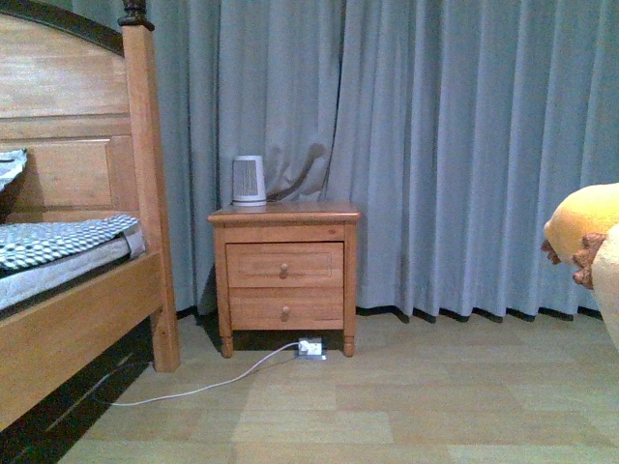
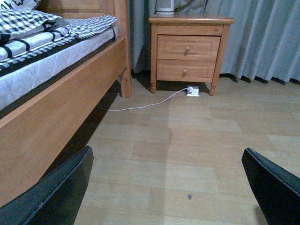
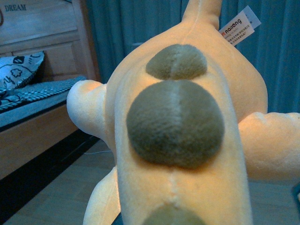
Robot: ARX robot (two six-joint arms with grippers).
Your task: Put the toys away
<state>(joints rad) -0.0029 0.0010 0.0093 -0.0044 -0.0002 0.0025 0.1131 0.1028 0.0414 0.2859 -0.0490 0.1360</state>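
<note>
In the front view, you see the plush toy (image 1: 583,224) only as a sliver at the right edge. An orange-yellow rounded part, some brownish jagged trim and a cream patch show, and the rest is cut off. It sits about mid-height in the view against the grey curtain (image 1: 445,145), and what supports it is out of view.

In the right wrist view, the same toy (image 3: 187,197) fills nearly everything, very close to the lens. A row of dark rounded bumps (image 3: 174,123) runs down its middle, and the lowest bump is cut off. Pale stubby limbs stick out to either side. A white tag (image 3: 238,24) hangs near its far end, its print only partly readable. The right gripper shows in no view, so you cannot tell whether it grips the toy.

In the left wrist view, the left gripper (image 2: 167,152) is spread wide and holds nothing. Its two black fingers (image 2: 56,192) show only as tips at the lower corners, above the bare wood floor (image 2: 187,140).

A wooden bed (image 1: 77,319) stands at the left, partly cut off, with checked bedding (image 1: 58,242). Beside it is a two-drawer nightstand (image 1: 284,266) with a small white ribbed device (image 1: 249,180) on top; what the device is cannot be made out. A white cable (image 1: 203,387) runs across the floor to a small plug block (image 1: 310,347) under the nightstand.
</note>
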